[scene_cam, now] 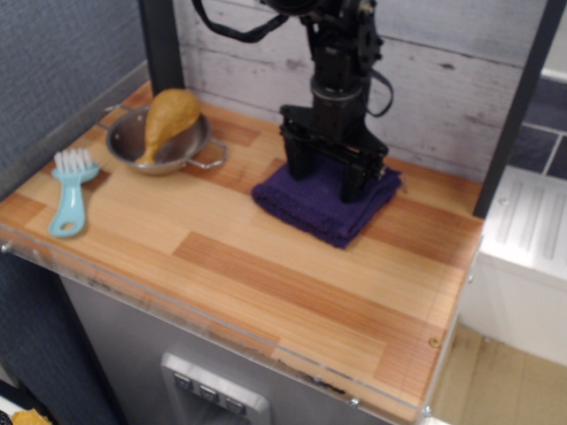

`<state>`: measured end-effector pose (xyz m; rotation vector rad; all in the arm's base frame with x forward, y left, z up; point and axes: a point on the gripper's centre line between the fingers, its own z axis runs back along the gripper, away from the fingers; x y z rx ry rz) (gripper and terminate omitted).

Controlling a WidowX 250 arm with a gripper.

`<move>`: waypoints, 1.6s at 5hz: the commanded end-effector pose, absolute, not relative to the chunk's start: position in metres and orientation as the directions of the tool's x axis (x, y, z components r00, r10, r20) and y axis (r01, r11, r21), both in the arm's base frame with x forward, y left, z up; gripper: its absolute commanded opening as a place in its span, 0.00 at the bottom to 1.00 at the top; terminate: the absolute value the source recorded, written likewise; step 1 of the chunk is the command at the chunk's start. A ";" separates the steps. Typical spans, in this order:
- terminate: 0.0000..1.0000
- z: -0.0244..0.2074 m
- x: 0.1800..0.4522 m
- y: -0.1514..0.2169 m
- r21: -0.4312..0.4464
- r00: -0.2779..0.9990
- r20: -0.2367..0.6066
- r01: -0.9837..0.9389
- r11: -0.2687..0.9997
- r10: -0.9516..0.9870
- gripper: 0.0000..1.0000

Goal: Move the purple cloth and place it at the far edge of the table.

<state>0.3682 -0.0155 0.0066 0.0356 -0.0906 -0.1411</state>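
Straddling purple cloth (323, 202), jaws wide apart.

Steel bowl (164, 142) with toy drumstick (168, 119) is the landmark. Brush (69, 190) sits front-left of it, purple cloth (326, 197) to its right. Table (266, 274) surface in front is bare.

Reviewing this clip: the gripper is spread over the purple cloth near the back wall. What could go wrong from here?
1. The gripper, open over the back part of the purple cloth, may pinch only the top fold, so the cloth unfolds or slips.
2. The plank wall is close behind the arm; pushing further back risks contact.
3. A drag to the left could snag the steel bowl and its handle.
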 end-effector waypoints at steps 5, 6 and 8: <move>0.00 0.003 0.192 -0.019 -0.059 0.999 -0.036 0.020 0.998 -0.022 1.00; 0.00 0.011 0.203 -0.021 -0.030 1.000 -0.011 0.006 1.000 -0.006 1.00; 0.00 0.046 0.252 -0.017 -0.079 0.996 0.089 0.027 0.996 -0.020 1.00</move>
